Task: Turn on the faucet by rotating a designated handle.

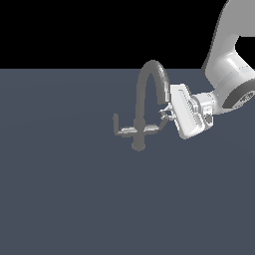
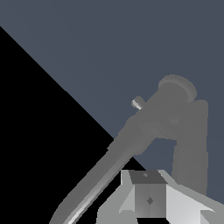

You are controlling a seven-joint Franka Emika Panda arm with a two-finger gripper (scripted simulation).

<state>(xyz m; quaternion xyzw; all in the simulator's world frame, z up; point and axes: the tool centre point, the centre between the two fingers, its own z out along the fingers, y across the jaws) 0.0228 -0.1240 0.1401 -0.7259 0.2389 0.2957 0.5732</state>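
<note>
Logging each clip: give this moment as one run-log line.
stage: at handle | gripper: at lever tip, grasp unclear | faucet: upright | twin lever: untouched

Even, flat rendered light — no cast shadows on the floor [image 1: 60, 199]. Soft sheen on the arm [image 1: 226, 64]; edges sharp, background black.

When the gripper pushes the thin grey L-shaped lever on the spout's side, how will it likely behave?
The thin grey L-shaped lever looks like rigid metal, so it probably won't flex. Joined to the grey gooseneck faucet at the stem, it likely swings around it rather than sliding away. Its narrow, smooth arm might let the gripper slip off.
</note>
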